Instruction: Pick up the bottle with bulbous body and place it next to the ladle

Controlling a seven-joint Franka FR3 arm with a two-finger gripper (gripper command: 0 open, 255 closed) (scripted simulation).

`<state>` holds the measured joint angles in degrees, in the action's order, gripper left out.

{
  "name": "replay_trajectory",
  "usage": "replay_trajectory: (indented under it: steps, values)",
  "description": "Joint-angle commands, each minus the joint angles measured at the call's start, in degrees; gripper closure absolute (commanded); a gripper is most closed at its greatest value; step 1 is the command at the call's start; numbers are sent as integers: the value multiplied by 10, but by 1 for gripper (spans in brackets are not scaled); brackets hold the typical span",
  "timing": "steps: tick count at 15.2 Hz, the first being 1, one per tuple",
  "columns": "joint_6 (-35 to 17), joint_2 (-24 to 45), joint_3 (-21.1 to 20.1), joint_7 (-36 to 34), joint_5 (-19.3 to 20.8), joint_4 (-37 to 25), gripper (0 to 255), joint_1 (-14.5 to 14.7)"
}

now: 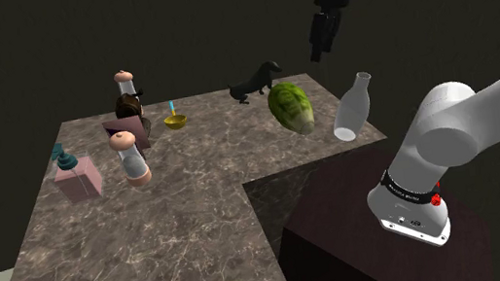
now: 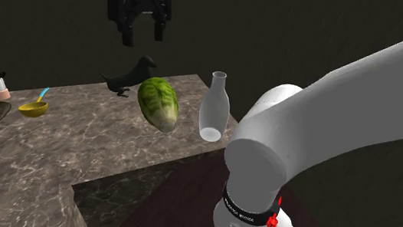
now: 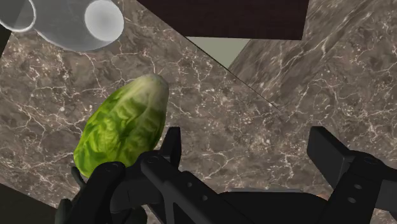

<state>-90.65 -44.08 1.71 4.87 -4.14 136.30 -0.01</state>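
Overhead, the claw (image 2: 143,32) is hanging above the bench (image 1: 152,235) with its jaws apart, gripping nothing.
The pale bulbous bottle (image 1: 353,107) is standing near the bench edge just beside the lettuce (image 1: 292,108), well apart from the ladle (image 1: 175,120); the wrist view is cutting off its body.

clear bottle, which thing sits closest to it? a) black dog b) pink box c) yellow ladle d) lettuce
d: the lettuce lies just beside the bottle near the table's edge, while the ladle sits much farther across the table.
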Motion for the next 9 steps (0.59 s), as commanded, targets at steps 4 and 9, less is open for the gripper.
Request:
replay_trajectory:
  steps: [4,9]
  values:
    - [-14,-27,27,27,28,40,0,-18]
    - [-41,-63,76,74,82,96,0,-53]
